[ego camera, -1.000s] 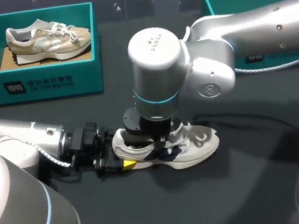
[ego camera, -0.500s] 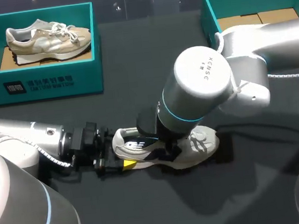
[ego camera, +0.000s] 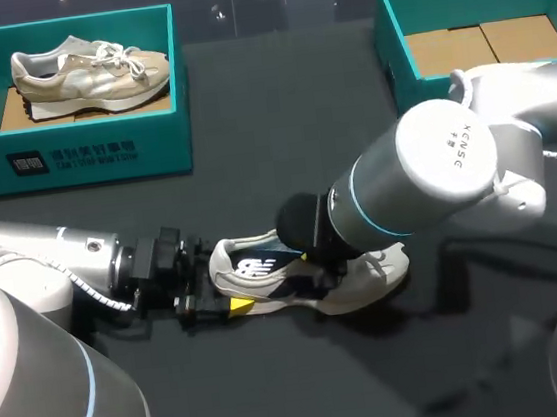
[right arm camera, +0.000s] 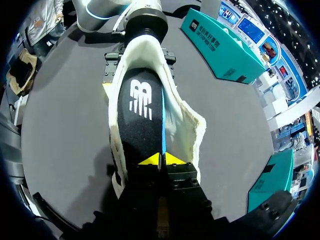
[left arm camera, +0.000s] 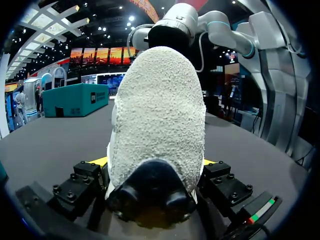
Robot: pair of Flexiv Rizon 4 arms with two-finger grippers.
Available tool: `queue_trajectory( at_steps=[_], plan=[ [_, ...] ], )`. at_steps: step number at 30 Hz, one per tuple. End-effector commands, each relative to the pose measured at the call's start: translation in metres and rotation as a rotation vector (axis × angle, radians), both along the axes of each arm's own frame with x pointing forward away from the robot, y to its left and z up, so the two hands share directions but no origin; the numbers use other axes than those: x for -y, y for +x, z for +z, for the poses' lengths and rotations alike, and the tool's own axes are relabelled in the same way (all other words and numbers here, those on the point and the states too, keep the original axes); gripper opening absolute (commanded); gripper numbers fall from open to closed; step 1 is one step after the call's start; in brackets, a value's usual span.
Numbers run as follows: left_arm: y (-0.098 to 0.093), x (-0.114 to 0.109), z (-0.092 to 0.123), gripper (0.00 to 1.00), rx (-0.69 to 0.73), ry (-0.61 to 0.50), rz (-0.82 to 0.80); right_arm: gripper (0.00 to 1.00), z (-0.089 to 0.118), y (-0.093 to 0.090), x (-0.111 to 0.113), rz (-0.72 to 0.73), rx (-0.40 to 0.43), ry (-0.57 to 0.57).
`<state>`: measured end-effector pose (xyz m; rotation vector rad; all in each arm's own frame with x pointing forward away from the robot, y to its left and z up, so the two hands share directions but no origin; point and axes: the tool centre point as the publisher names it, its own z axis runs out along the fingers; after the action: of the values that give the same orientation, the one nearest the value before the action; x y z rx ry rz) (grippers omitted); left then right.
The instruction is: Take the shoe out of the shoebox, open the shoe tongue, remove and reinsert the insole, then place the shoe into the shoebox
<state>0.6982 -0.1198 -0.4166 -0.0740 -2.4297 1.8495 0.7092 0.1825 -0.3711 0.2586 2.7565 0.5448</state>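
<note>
Shoe [ego camera: 311, 275] lies on the surface [ego camera: 309, 386], heel clamped in the left gripper [ego camera: 231, 304]. The right gripper [right arm camera: 162, 159] sits over the forefoot, tips pinched on the tongue [right arm camera: 142, 115]. The insole's long axis runs straight ahead of it toward the heel.
</note>
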Motion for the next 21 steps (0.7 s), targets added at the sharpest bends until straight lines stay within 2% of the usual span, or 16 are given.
queue_trajectory(
  at_steps=[1,9,17,21],
  plan=[
    [0.001,0.000,-0.002,0.00,0.001,0.002,0.003,0.00,-0.001,-0.004,0.013,0.011,0.022,0.080],
    [0.001,0.000,-0.002,0.00,0.001,0.002,0.003,0.00,-0.001,-0.005,0.023,0.016,0.029,0.120],
    [0.001,0.000,-0.002,0.00,0.001,0.002,0.003,0.00,0.006,0.002,0.015,0.087,0.042,0.122],
    [0.001,0.000,-0.002,0.00,0.001,0.002,0.003,0.00,0.010,0.001,0.014,0.107,0.076,0.142]
  ],
)
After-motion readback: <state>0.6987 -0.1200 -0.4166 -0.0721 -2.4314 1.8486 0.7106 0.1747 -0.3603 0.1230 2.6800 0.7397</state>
